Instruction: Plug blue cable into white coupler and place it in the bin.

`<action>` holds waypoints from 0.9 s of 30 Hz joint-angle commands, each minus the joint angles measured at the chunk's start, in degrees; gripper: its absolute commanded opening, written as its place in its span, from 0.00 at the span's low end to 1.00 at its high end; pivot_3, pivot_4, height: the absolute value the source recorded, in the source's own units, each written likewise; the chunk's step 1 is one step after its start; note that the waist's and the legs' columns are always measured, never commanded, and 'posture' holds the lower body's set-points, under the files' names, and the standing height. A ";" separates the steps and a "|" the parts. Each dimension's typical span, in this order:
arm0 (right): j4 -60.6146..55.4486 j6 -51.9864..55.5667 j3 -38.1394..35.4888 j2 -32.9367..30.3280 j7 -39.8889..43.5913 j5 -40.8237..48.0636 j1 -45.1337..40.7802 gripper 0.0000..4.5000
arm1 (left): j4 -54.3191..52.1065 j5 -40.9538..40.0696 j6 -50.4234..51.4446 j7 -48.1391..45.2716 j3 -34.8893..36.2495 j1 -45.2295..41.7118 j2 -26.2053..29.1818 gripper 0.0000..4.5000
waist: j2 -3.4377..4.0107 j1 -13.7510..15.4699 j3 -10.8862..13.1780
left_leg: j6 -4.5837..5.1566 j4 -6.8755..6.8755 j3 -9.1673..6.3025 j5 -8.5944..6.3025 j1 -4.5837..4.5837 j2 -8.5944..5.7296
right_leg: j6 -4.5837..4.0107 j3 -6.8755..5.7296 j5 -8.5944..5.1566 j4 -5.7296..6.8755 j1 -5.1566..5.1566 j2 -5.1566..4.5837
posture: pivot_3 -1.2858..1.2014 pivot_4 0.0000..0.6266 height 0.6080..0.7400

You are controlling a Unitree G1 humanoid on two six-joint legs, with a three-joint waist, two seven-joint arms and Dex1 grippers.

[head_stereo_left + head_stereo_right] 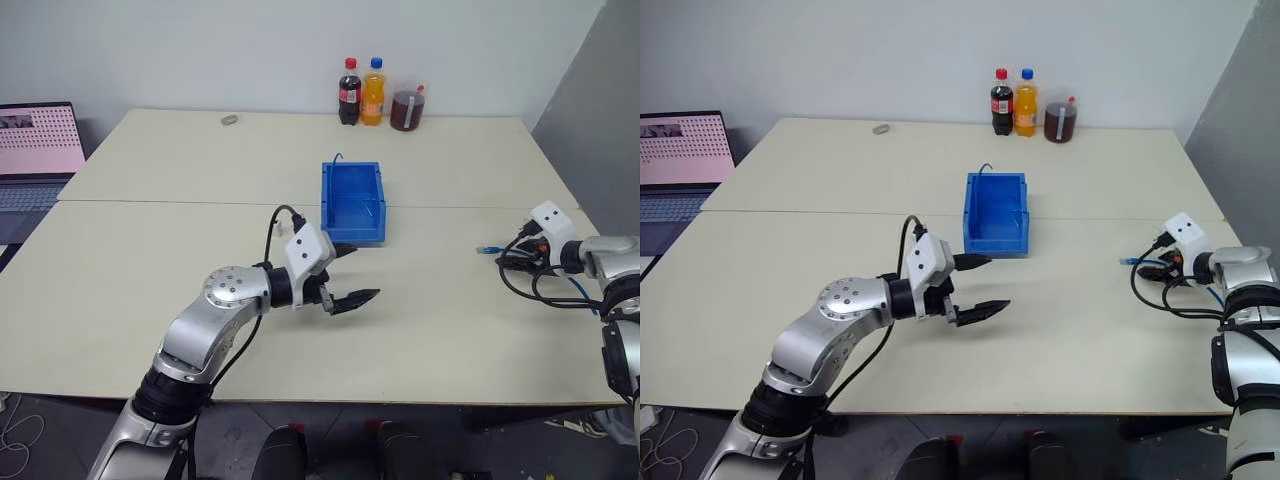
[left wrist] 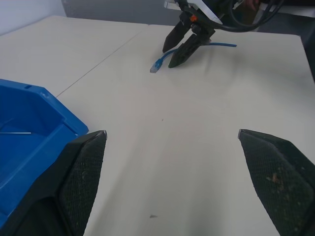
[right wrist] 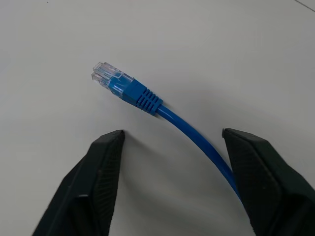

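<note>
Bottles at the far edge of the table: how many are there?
2: a dark cola bottle and an orange drink bottle, side by side. Beside them stands a jar of dark liquid, not counted.

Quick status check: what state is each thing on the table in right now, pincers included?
blue cable: lying on the table, unplugged, not gripped
bin: upright, open-topped
left pincer: open, empty
right pincer: fingers astride the cable, not clamped
bottles: upright, capped
laptop: open, screen lit

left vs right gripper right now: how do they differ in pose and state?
The left gripper hangs above bare table beside the bin, nothing between its fingers; the right gripper is down at the table, straddling the blue cable behind its plug. The left points roughly level; the right tilts downward. Both stand open; neither holds anything.
</note>
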 commanded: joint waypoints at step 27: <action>-48.91 -8.16 7.01 3.94 30.03 4.55 12.53 0.01 | 2.42 -2.27 -5.84 -13.05 11.75 15.95 16.93 1.00 | 0.13 -1.35 0.14 | -0.01 -0.08 -0.16 -0.01 0.05 0.22 | -0.06 -0.15 -0.05 0.09 -0.02 0.16 | 0.52 0.24 1.00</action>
